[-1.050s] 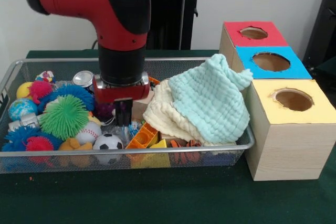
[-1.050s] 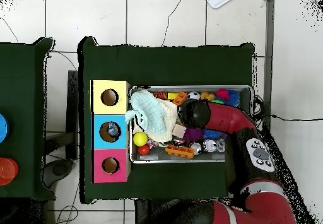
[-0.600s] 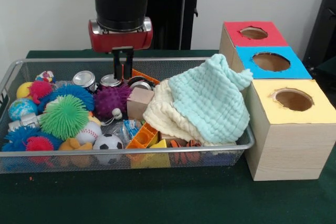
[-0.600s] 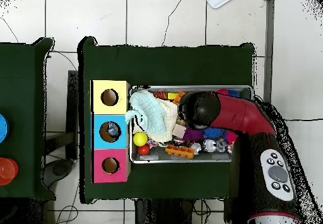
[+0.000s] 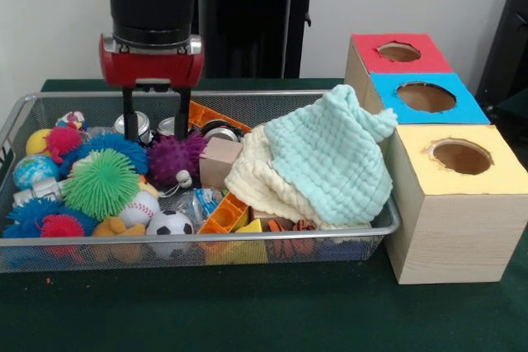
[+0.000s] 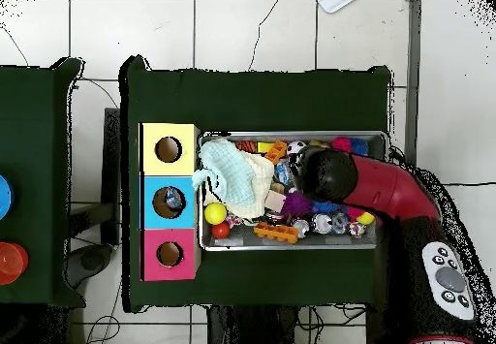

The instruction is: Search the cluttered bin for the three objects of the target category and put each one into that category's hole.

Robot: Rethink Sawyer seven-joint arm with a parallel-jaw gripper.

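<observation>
Along the left end of the wire bin, in the front view, lie a yellow ball, a pink spiky ball, a globe-patterned ball and a blue spiky ball, with a large green spiky ball just right of them. At the near rim sit a baseball and a soccer ball, touching each other. The gripper hangs above the bin's middle with its two black fingers set well apart and nothing between them; two silver cans stand just behind and below it. Right of the green ball a purple spiky ball rests against a tan wooden block, and an orange plastic piece lies near the front rim. A mint and cream cloth is heaped over the bin's right end, draping onto its right rim. Beside the bin on the green table stand three wooden boxes in a row, touching: the yellow-topped box nearest, the blue-topped box in the middle and the red-topped box at the far end, each with a round hole. Which category is the target cannot be told.
</observation>
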